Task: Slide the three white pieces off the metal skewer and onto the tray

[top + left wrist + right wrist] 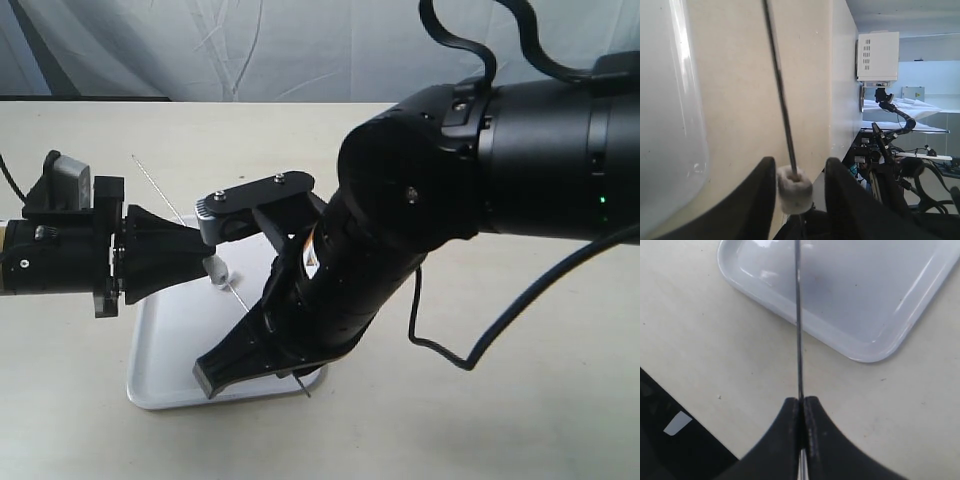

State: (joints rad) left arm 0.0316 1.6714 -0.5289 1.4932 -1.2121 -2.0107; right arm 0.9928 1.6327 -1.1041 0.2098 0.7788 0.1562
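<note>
A thin metal skewer [160,195] runs on a slant from far left, over the bare table [500,420], towards near right above the white tray [160,370]. Its middle stretch is hidden behind the right arm, and only a short tip shows again near the tray's near right corner. One white piece [214,268] is threaded on the skewer, held in the air over the tray's far edge; another shows on the tray just behind it, and the third cannot be made out in any view. The left gripper [200,262] reaches in from the left with its jaws parted around the threaded piece. In the left wrist view one finger [762,185] touches the lump, while a sliver of table shows between the lump and the other finger. The right gripper [801,407] is clamped tight on the skewer, fingers pressed together with the rod between them. In the exterior view the bulky right arm covers that grip and much of the tray's right side.
</note>
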